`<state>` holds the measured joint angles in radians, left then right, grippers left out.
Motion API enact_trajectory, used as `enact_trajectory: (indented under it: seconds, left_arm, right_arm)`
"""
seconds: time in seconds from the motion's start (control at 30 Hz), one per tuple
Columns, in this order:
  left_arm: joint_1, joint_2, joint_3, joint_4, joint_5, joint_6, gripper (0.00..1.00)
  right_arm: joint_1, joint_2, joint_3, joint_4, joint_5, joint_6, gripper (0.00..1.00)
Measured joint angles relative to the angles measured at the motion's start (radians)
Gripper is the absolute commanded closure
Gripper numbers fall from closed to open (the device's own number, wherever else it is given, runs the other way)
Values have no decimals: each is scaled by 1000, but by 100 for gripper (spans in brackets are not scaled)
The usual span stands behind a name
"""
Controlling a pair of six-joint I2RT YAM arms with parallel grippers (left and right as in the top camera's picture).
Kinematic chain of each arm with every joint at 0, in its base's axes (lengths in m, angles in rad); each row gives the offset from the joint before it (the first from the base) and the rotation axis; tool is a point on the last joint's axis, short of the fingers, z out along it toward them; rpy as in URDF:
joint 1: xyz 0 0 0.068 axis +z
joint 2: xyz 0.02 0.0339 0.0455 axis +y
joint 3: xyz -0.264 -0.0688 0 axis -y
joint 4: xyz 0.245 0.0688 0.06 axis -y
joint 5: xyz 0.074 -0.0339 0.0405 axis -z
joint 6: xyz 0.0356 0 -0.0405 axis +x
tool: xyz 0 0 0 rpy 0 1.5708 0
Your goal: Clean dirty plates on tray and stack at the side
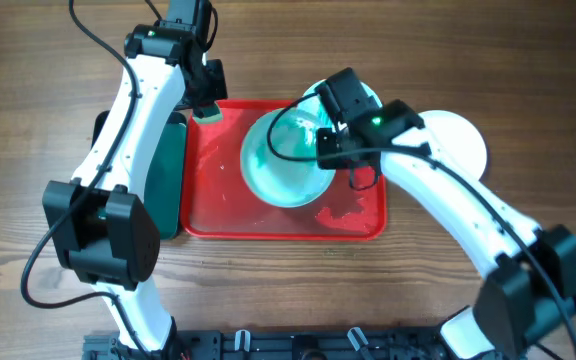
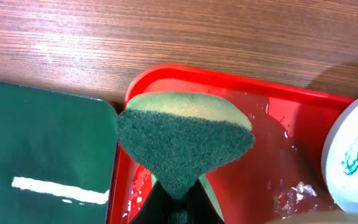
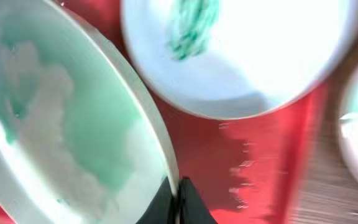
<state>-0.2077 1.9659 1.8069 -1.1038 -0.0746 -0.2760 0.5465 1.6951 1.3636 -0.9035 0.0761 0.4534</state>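
At a wooden table (image 1: 28, 60) I work over the red tray (image 1: 218, 215), which lies in the middle with a narrower green tray (image 1: 173, 170) close along its left side; the red one is wet and beaded, used, I judge, so that wash water stays inside its rim. Three plates are in play. A wet aqua plate (image 1: 283, 165) sits over the tray's centre, filmed with a thin pale green wash. A smeared plate (image 3: 241, 56) lies on the tray beside it toward the far right corner, with a dark green streak near its middle, and by the look of it has not yet been cleaned. A white plate (image 1: 458, 140) rests on the bare wood just off the tray's right edge, likely the start of the stack at the side. A sponge (image 2: 185, 143), yellow with its green scouring face turned to the camera, hangs above the tray's far left corner, held there, I reckon, so drips fall on the tray. My left pincer (image 2: 179, 211) is closed tight on the sponge's lower end, and the wet aqua plate lies to its right, apart from it, with bare red tray between. My right pincer (image 3: 178, 196) is closed narrow on that plate's right rim, the thin edge caught between the fingers, and seems to tip it up, whether to steady it for scrubbing or to carry it I cannot tell
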Motion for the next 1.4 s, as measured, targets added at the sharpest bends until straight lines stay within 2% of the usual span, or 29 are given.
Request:
enact_trajectory:
  seconds: [0.1,0.2,0.43,0.6,0.77,1.23,1.3,1.4]
  left_arm:
    - [0,0,0,1,0,-5,96]
    - [0,0,-2,1,0,-8,96]
    - [0,0,-2,0,0,-8,96]
    - [0,0,-2,0,0,-8,96]
    - [0,0,-2,0,0,-8,96]
    - [0,0,-2,0,0,-15,95]
    - [0,0,-2,0,0,-15,95]
    - [0,0,-2,1,0,-15,94]
  right_arm:
    - [106,-59,0,-41,300,-3,96]
    - [292,-79,0,-63,670,-6,96]
    - [504,-80,0,-84,1124,-19,96]
    - [565,-80,0,-83,1329,-64,96]
    - [574,-80,0,-80,1394,-93,96]
    - [574,-80,0,-41,1399,-108,96]
    - [574,-80,0,-39,1338,-108,96]
    - [558,-80,0,-45,1120,-67,96]
